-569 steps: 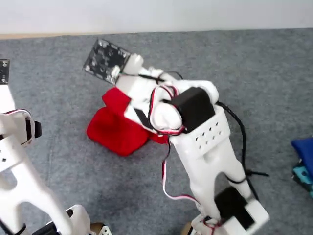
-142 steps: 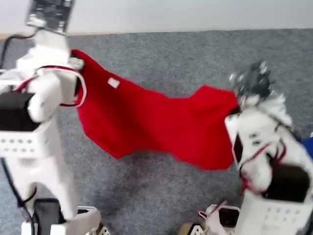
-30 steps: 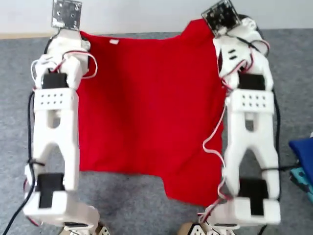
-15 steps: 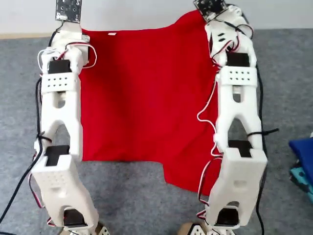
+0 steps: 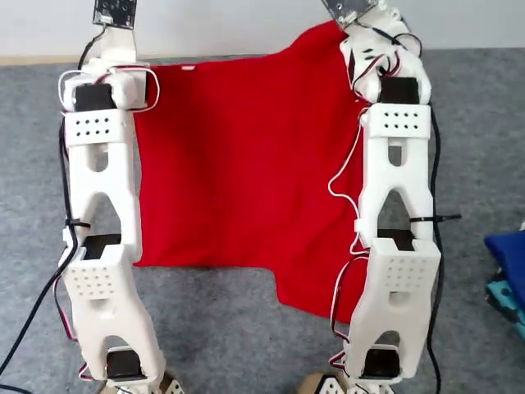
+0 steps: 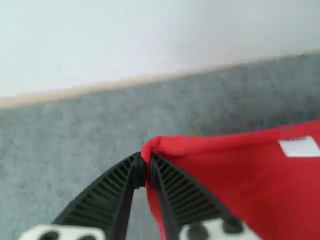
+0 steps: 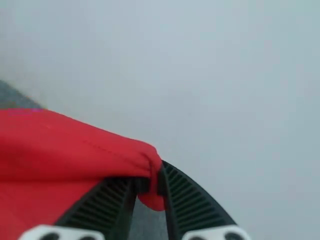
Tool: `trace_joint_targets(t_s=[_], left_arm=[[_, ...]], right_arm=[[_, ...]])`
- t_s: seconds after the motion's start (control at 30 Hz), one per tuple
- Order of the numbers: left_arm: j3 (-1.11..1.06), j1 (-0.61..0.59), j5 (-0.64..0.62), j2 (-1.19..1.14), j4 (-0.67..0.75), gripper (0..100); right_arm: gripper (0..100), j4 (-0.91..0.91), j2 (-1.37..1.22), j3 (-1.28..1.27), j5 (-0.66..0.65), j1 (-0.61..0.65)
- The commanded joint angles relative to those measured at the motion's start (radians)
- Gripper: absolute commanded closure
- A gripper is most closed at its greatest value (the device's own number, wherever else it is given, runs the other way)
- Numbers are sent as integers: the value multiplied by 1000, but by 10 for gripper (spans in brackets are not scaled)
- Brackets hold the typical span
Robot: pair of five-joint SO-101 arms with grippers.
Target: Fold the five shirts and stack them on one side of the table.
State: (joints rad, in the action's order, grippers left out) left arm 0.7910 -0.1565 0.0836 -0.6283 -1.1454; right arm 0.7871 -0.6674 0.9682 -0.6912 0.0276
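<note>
Grey, felt-like table surface [image 5: 246, 345], bounded at its far side by a pale wooden strip [image 5: 33, 59]. A red cloth shirt [image 5: 246, 164] lies spread across the middle. A dark blue cloth [image 5: 510, 250] and a teal cloth [image 5: 509, 297] lie together at the right edge. Two white arm bases [image 5: 123, 365] stand at the near edge.

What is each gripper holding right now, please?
Left gripper: closed on a corner of the red shirt.
Right gripper: closed on another corner of it.
</note>
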Motion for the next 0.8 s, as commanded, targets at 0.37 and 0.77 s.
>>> trace_joint_targets(t_s=[0.37, 0.77], left_arm=[[87, -52, 245, 18, -611, 998], [-157, -77, 290, 63, -611, 998]], right_arm=[[989, 889, 22, 379, -9, -33], [989, 1012, 133, 253, -3, -44]])
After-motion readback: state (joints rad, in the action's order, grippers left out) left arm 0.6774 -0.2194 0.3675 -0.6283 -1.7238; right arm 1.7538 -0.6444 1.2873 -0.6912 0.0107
